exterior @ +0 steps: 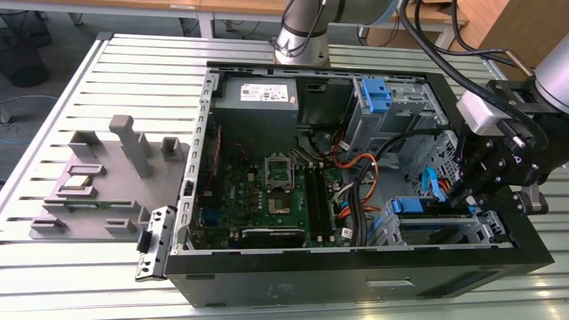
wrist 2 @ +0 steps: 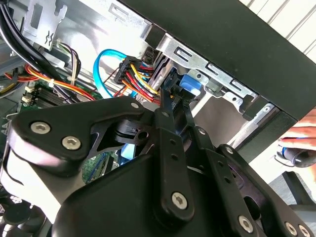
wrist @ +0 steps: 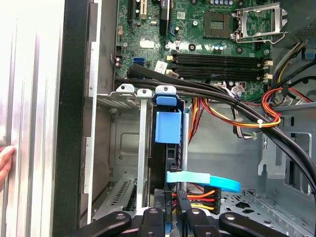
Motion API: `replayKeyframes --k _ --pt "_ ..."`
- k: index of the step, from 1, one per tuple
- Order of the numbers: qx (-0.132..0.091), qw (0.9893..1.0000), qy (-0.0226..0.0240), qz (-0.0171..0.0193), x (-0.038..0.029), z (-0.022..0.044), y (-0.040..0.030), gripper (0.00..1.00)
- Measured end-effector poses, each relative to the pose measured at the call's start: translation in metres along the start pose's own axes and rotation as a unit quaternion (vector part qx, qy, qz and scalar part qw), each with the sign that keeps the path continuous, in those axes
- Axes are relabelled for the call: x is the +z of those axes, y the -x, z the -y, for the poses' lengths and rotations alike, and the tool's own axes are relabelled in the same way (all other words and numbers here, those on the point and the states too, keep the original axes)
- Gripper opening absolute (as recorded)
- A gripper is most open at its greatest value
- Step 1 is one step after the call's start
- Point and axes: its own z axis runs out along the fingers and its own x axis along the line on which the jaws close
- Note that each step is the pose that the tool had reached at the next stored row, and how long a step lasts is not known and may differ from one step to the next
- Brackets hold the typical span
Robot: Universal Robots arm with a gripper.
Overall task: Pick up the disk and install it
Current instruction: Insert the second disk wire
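Note:
The disk stands on edge in the drive cage at the front corner of the open computer case (exterior: 266, 280). Its blue bracket shows in the exterior view (exterior: 416, 205) and in both wrist views (wrist: 168, 127) (wrist 2: 190, 85), with its dark edge (wrist: 170, 160) below. My gripper (exterior: 460, 195) hangs over that cage at the exterior view's right. Its black fingers (wrist: 160, 205) sit close together on either side of the disk's near end, by the power plug and the blue data cable (wrist: 207, 180). The gripper (wrist 2: 174, 111) (wrist: 172, 201) looks shut on the disk's end.
Thick black cables (wrist: 222, 98) and red-yellow wires (wrist 2: 133, 81) cross beside the cage. A lone blue bracket (exterior: 377, 93) sits in the upper bay near the grey power-supply box (exterior: 258, 97). A grey fixture block (exterior: 98, 180) lies on the slatted table. A person's hand (wrist 2: 301, 134) rests outside the case.

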Motion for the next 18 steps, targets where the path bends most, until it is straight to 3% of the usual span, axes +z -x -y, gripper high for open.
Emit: replayKeyframes --k 4,6,18 --pt "0.000 1.0000 0.0000 0.0000 0.0000 0.0000 0.0000 0.24" --pt "0.000 1.0000 0.0000 -0.0002 -0.0001 0.0000 0.0000 0.17" --pt "0.000 1.0000 0.0001 0.0003 -0.0017 -0.0001 0.0000 0.17"
